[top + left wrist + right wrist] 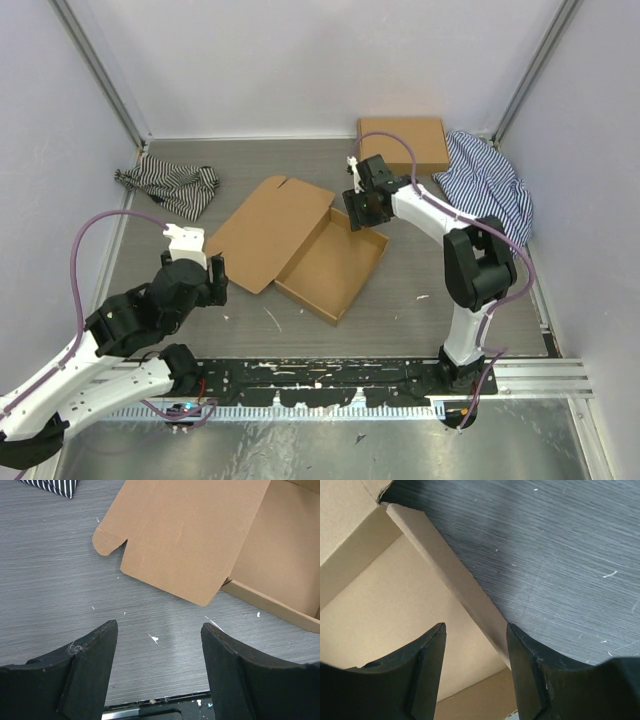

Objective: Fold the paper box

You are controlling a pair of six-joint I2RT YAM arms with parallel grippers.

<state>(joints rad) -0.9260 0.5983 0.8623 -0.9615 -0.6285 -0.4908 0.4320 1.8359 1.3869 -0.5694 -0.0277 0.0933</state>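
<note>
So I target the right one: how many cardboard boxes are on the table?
2. The paper box lies open mid-table; the other cardboard box sits at the far edge, beside a striped cloth. None seems hidden.

We find open grey desk [60, 595] between our left pincer [159, 630] and the plain brown cardboard mailer box [270, 230]. Its upright wall [465, 590] runs between the fingers of the right pincer [476, 627]; a closed brown cardboard box [404, 143] and blue-striped cloth [490, 185] crowd the corner behind
</note>
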